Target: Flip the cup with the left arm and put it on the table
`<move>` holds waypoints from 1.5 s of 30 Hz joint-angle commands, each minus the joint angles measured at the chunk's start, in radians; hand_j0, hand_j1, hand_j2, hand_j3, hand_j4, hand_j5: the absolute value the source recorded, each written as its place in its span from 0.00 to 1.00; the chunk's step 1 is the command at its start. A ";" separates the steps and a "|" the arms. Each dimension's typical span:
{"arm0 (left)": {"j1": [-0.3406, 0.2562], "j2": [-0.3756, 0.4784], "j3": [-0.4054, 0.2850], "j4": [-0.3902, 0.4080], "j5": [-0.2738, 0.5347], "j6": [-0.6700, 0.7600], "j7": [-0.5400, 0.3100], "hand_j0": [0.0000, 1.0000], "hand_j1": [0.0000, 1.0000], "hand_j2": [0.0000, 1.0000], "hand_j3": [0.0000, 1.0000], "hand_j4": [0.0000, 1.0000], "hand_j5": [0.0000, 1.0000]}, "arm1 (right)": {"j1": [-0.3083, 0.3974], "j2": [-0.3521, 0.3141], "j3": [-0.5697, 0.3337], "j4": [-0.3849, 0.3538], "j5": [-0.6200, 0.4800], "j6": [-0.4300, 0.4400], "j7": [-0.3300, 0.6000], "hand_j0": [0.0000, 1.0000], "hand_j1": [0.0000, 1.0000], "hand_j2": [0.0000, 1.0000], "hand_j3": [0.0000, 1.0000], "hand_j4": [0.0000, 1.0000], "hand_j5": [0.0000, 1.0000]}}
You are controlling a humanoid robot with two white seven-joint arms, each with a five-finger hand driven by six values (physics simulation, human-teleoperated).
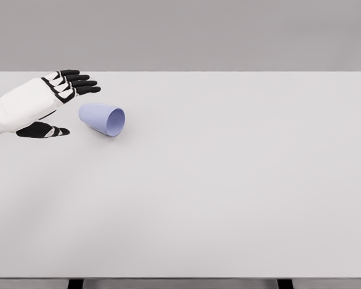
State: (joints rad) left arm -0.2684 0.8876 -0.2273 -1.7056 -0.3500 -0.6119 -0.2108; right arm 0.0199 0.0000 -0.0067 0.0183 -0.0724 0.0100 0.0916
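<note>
My left hand (45, 105) enters from the left edge of the head view, over the far-left part of the table; the forearm and back of the hand are white, the digits black with white bands at the joints; the fingers (78, 83) are extended and point to the right, stacked close together near the top of the hand; the thumb (43, 130) sits lower, well separated from them and also pointing right; so the hand is spread wide and holds nothing.

The cup (101, 118) lies in line with the gap between fingers and thumb, just to the right of it; pale lavender-blue, on its side on the table; its open mouth faces right and slightly toward me, the narrower closed base points left toward my palm; the inner wall is visible through the mouth. The fingertips sit just above the cup's base end; the thumb tip is just beside it, lower left; I see a clear gap between each digit and the cup, so no contact.

The table (228, 192) is a plain light grey slab filling most of the view; its near edge shows at the bottom with two dark legs (76, 283) under it; behind the far edge is a flat grey backdrop (198, 33).
</note>
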 commanded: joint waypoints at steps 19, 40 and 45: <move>-0.017 0.004 -0.009 0.001 -0.073 0.001 -0.001 1.00 1.00 1.00 1.00 1.00 1.00 | 0.003 0.000 -0.001 0.003 -0.001 0.001 0.000 1.00 1.00 1.00 1.00 1.00 1.00; -0.143 0.080 -0.129 0.030 -0.076 0.001 -0.022 1.00 1.00 1.00 1.00 1.00 1.00 | 0.003 0.000 -0.001 0.003 -0.001 0.001 0.000 1.00 1.00 1.00 1.00 1.00 1.00; -0.143 0.077 -0.110 0.030 -0.076 0.001 -0.025 1.00 1.00 1.00 1.00 1.00 1.00 | 0.003 0.000 -0.001 0.003 -0.001 0.001 0.000 1.00 1.00 1.00 1.00 1.00 1.00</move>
State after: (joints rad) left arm -0.4111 0.9651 -0.3445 -1.6742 -0.4331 -0.6121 -0.2343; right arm 0.0230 0.0000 -0.0078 0.0213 -0.0739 0.0108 0.0913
